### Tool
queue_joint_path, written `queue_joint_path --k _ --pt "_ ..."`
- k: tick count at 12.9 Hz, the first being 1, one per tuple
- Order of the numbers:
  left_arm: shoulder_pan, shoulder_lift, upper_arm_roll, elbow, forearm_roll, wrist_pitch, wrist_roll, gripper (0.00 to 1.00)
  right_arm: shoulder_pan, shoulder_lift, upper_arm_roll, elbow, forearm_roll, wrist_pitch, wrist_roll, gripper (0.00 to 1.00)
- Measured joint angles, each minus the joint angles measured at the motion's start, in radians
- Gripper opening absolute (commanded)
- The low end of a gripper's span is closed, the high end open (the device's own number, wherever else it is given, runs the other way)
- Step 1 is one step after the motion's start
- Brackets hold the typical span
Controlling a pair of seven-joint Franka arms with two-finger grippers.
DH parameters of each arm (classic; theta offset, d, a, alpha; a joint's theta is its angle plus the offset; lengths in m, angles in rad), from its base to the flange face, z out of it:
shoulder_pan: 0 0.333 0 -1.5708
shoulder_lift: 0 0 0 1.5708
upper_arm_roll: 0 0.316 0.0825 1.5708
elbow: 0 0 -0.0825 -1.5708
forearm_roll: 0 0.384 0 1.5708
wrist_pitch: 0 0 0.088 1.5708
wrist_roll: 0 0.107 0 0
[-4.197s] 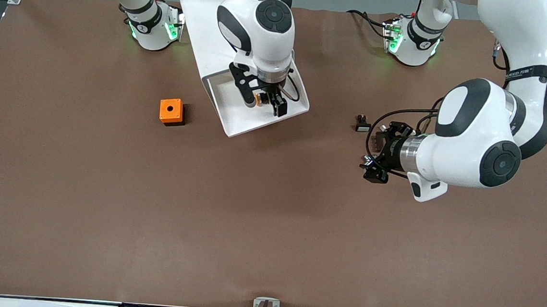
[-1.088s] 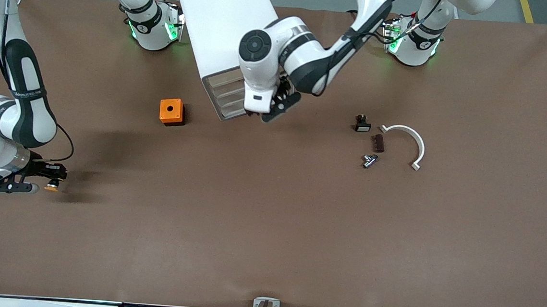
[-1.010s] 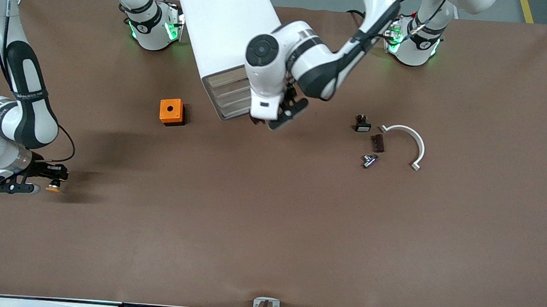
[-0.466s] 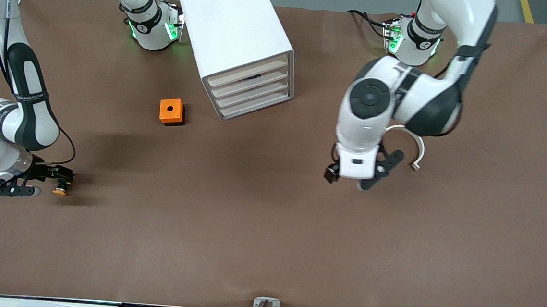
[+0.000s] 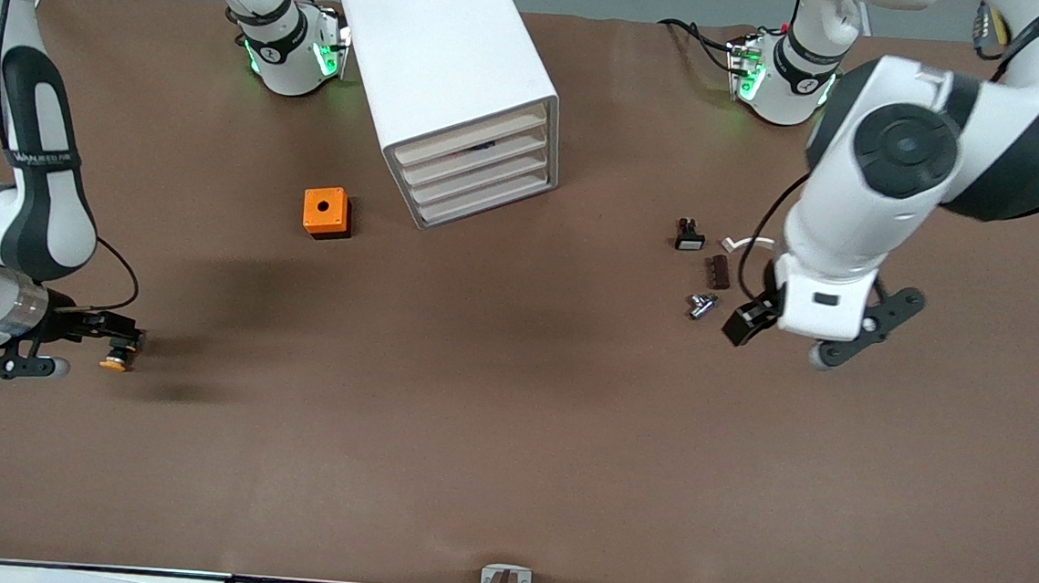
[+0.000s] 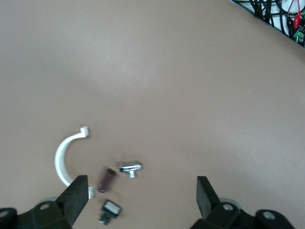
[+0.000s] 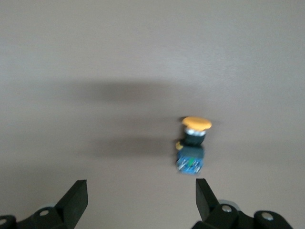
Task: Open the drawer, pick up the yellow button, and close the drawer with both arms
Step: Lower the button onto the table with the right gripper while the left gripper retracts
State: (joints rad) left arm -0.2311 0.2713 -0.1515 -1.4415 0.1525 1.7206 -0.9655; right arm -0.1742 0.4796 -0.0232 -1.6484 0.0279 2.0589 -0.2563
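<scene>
The white cabinet [image 5: 449, 58] stands between the arms' bases, and all four drawers [image 5: 477, 174] are shut. The button [image 5: 117, 359], orange cap on a dark blue body, lies on the table at the right arm's end, nearer to the front camera than the orange cube. My right gripper [image 5: 67, 347] is open and empty, well above the table near the button. In the right wrist view the button [image 7: 193, 143] lies just past the open right gripper [image 7: 138, 200]. My left gripper [image 5: 800, 334] is open and empty over the table by some small parts; it also shows in the left wrist view [image 6: 140, 202].
An orange cube with a round hole [image 5: 326, 212] sits beside the cabinet. Under the left gripper lie a black part with a white face [image 5: 688, 237], a brown part [image 5: 719, 271], a metal part [image 5: 701, 304] and a white arc clip [image 6: 64, 160].
The left arm has swung away from the cabinet's front to over the small parts at its own end. The right gripper has let go of the button, which now lies on the table.
</scene>
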Motion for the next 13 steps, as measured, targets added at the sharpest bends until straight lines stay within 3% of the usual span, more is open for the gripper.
queue_joint_path --k 5,8,13 --pt "0.164 -0.136 0.003 -0.041 -0.065 -0.108 0.363 1.00 0.064 -0.173 0.001 0.096 0.000 -0.288 0.132 1.00" --pt "0.253 -0.248 0.009 -0.116 -0.121 -0.182 0.642 1.00 0.096 -0.268 0.002 0.098 0.000 -0.359 0.181 1.00" --pt "0.262 -0.382 0.033 -0.175 -0.127 -0.285 0.796 1.00 0.118 -0.318 -0.001 0.095 -0.012 -0.404 0.227 1.00"
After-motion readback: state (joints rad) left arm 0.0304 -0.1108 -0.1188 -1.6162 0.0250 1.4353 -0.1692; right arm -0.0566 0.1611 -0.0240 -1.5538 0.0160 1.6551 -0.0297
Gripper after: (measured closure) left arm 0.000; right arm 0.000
